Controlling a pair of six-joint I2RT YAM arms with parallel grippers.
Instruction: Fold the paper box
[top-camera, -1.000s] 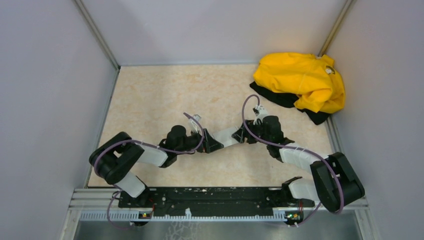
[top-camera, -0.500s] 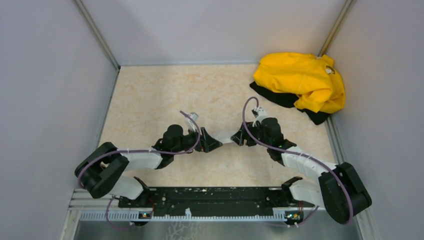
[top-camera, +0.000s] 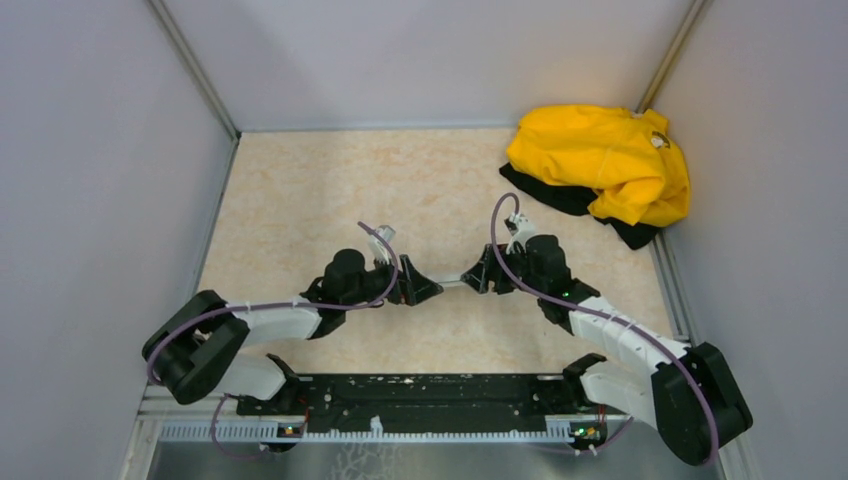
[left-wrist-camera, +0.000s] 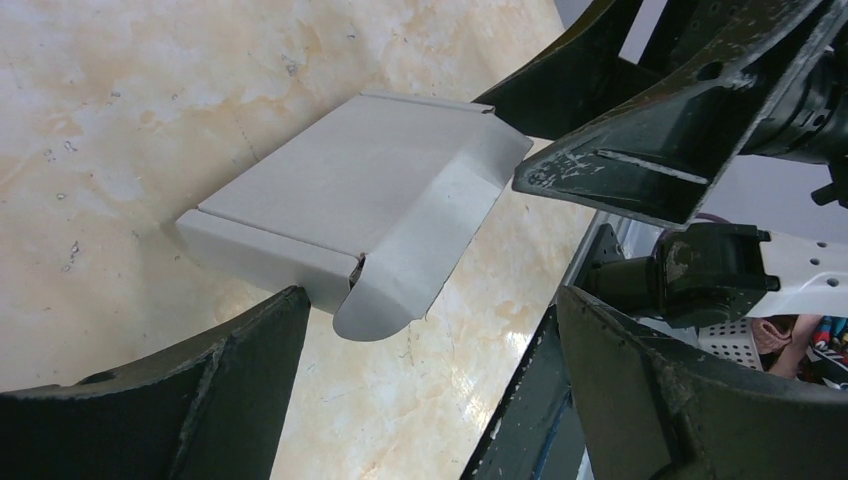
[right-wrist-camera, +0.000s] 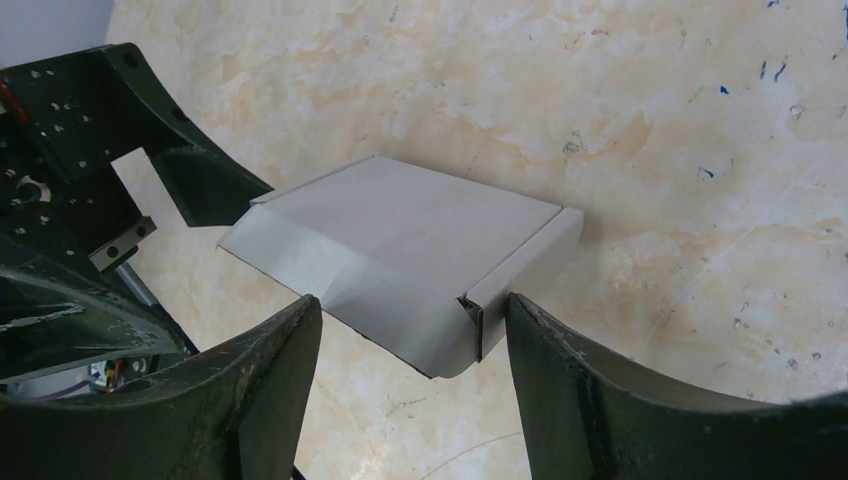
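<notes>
My left hand (left-wrist-camera: 430, 300) is spread as wide as it goes and helps to hold up the box; one finger presses on the near end wall of the box (left-wrist-camera: 340, 190) and the other stands clear. My right hand (right-wrist-camera: 412, 302) is partly open and straddles the box's other end: one finger is against the short side wall, with no surface showing between them, and the other meets the box's edge in my wrist view, so I cannot tell whether it touches. The box is held up off the surface between my hands, pale grey-white, tilted on edge. A rounded flap is loose along one side and bends down toward the surface. From above, my two hands point tip to tip near the middle of the surface, and only a thin pale strip of box shows between them. Well apart, in the far right corner, lies a crumpled yellow garment (top-camera: 600, 160) on something black.
</notes>
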